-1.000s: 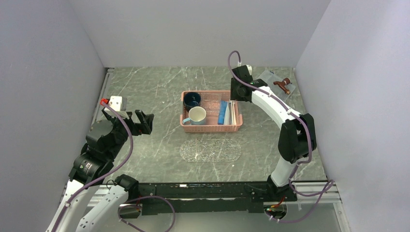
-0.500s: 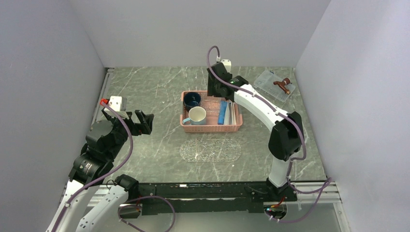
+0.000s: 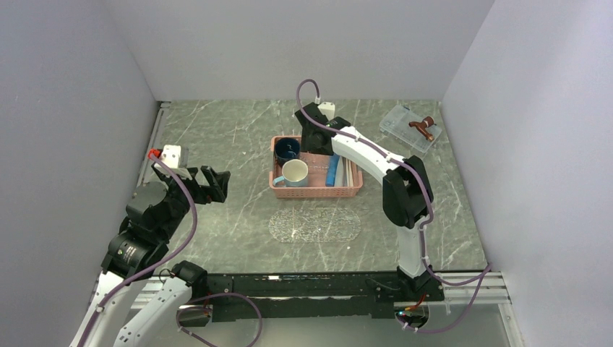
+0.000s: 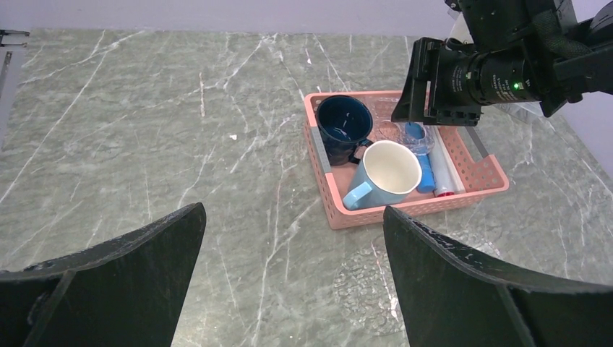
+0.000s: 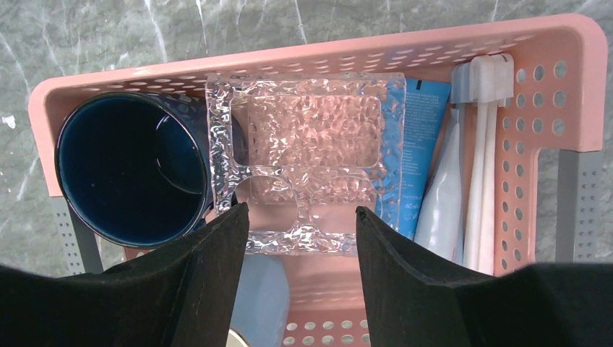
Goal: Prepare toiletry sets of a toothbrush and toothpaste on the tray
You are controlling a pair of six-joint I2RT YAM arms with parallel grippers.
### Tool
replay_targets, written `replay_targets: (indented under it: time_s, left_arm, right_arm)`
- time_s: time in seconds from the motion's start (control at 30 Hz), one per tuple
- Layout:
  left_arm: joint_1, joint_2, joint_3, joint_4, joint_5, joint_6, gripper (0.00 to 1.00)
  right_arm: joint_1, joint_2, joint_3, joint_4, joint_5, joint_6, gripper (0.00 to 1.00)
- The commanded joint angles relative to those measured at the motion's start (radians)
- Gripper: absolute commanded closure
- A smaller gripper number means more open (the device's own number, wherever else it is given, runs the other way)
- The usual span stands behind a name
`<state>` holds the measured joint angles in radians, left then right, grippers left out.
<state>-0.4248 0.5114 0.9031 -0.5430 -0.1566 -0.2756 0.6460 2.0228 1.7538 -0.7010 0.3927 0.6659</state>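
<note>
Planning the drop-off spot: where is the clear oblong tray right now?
In the top view the transparent oblong tray lies flat on the grey marble table, about mid-width, just on the near side of the pink slatted basket.

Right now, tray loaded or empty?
Empty: the tray lies bare; toothbrushes and toothpaste sit in the pink basket.

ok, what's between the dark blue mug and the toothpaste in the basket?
A clear textured plastic piece, overlapping the dark blue mug and the toothpaste; clearest in the right wrist view.
</note>
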Motion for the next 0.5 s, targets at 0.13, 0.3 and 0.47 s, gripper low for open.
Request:
replay_targets:
  time_s: [0.13, 0.3, 0.47]
  left_arm:
    - [0.004, -0.012, 0.005, 0.028, 0.015, -0.006, 0.01]
    - [0.005, -0.013, 0.005, 0.029, 0.017, -0.005, 0.01]
    - [0.005, -0.010, 0.005, 0.028, 0.019, -0.006, 0.01]
  right_arm:
    - [0.006, 0.029, 0.038, 0.005, 0.032, 0.047, 0.42]
    - [0.005, 0.059, 0.059, -0.003, 0.035, 0.051, 0.44]
    - [0.006, 0.076, 0.078, -0.004, 0.038, 0.052, 0.47]
